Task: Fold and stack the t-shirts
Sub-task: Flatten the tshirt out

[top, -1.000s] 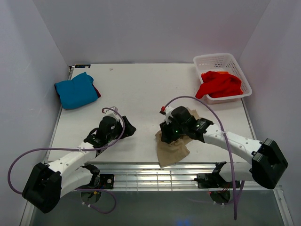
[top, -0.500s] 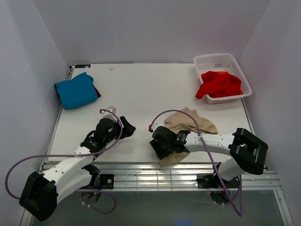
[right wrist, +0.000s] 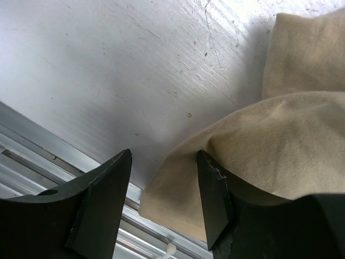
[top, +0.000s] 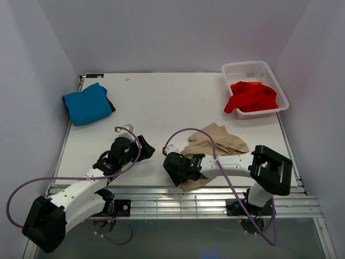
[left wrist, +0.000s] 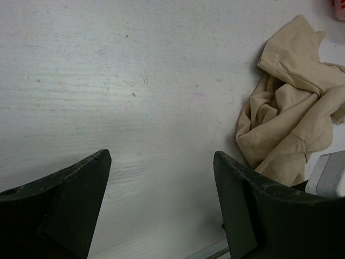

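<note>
Nothing legible anywhere that I can see: no print on the crumpled tan-beige cloth t-shirt [left wrist: 285,118], none on the white plastic lattice basket [top: 249,69]. The small dark strip [top: 94,75] at the far left corner of the white table [top: 161,102] might be a label, but it's too small to read.

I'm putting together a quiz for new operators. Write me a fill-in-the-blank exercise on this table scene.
1. The red shirt lies in the ___.
2. The teal shirt lies at the table's far ___ corner.
3. The tan shirt, crumpled by the right gripper, is not yet ___.
4. The left gripper and right gripper both have jaws ___.
Missing words: basket; left; folded; open.
</note>
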`<action>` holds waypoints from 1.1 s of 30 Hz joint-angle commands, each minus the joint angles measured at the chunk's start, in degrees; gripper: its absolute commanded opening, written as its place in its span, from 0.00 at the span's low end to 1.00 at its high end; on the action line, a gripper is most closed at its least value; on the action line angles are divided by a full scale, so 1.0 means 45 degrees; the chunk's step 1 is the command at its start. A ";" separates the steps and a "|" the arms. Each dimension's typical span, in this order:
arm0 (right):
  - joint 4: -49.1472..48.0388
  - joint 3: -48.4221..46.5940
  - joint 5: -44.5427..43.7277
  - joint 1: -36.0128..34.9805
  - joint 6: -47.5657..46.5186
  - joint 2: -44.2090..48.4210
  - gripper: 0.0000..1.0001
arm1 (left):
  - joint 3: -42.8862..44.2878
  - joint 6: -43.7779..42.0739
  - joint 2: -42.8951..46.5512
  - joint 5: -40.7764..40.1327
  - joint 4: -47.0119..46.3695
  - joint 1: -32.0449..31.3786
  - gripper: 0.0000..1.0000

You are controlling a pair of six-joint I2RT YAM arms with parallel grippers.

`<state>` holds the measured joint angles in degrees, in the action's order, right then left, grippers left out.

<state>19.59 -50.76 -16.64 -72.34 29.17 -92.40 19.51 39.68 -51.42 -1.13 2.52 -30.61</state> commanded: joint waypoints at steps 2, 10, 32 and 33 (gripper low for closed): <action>0.0742 0.0089 -0.0695 -0.0175 0.0803 -0.0833 0.58 | -0.0057 -0.0166 0.0274 -0.0180 -0.0053 -0.0073 0.87; 0.1349 0.0557 -0.1223 -0.0214 0.1701 -0.0911 0.14 | -0.0058 -0.0127 0.0333 -0.0238 -0.0014 -0.0092 0.87; 0.6075 -1.7429 -0.7373 0.2008 -0.4899 -0.0877 0.08 | 0.0313 -0.0244 0.1894 -0.1859 0.1822 -0.0073 0.87; 0.6075 -1.7140 -0.7492 0.2263 -0.4938 -0.0544 0.08 | 0.0294 -0.0205 0.1914 -0.1898 0.1860 -0.0073 0.87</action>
<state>43.20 -125.97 -43.46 -65.08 12.69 -100.05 19.44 38.83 -44.01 -7.68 9.45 -30.61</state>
